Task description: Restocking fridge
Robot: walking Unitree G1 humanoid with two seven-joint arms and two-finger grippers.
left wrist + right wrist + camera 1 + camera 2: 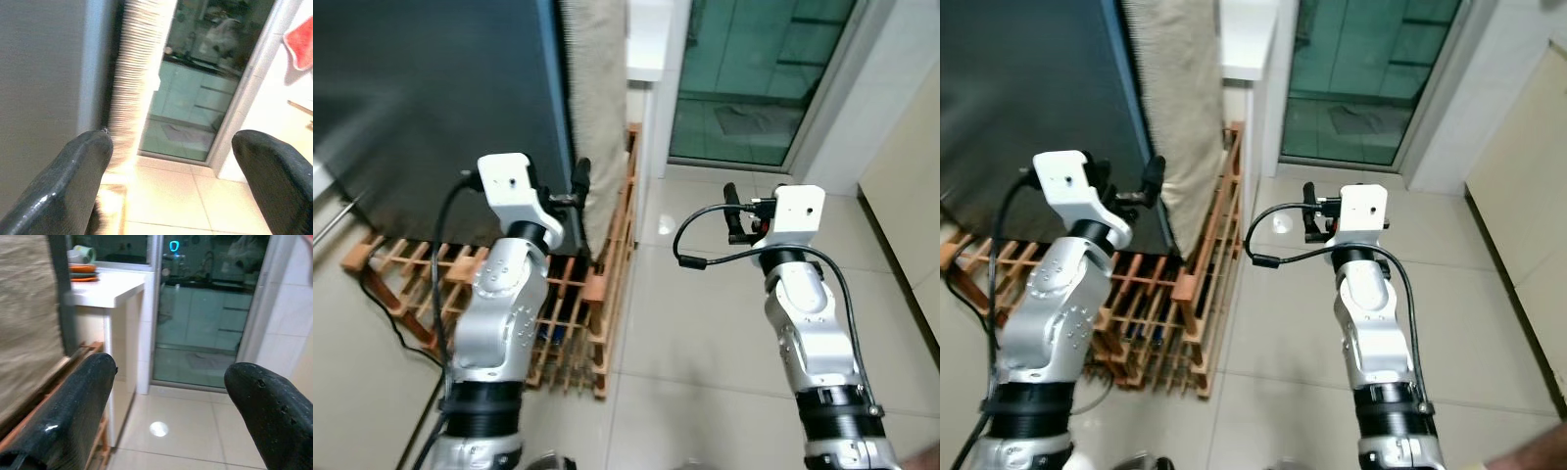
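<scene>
A wooden wine rack (578, 313) stands on the floor beside the dark fridge (421, 98); its contents are unclear. The left end effector (579, 186), fingers spread and empty, hovers at the fridge's edge. The right end effector (732, 211) is likewise released, holding nothing, over the tiled floor (695, 333).

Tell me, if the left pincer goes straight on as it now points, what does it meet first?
Probably the dark fridge's right edge: the open left pincer points close beside it. Depth is unclear.
</scene>
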